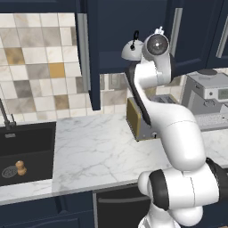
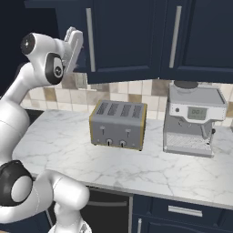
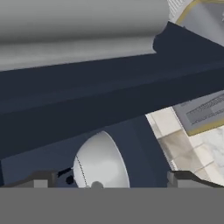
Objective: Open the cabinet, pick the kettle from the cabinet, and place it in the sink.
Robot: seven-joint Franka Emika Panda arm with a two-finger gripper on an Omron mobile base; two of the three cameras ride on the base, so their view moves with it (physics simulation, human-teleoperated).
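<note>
We see the small silver-white dome-shaped kettle (image 1: 132, 50) sitting upright inside the dark navy wall cabinet (image 1: 116, 38), door swung open toward us, long silver bar handle (image 1: 83, 51) vertical. Kettle's thin black arched handle (image 1: 135, 35) points up; spout direction we cannot tell. In the hand view the kettle dome (image 3: 101, 164) sits low between the two dark claw tips, claw (image 3: 112, 179) spread wide apart, tips either side of the dome, holding nothing. White arm reaches up into the cabinet opening. Boxy silver four-slot toaster (image 2: 119, 123) rests on the white marble desk (image 1: 93, 147), long axis across the desk. Black rectangular sink (image 1: 26, 153) lies far left, well apart from the kettle.
</note>
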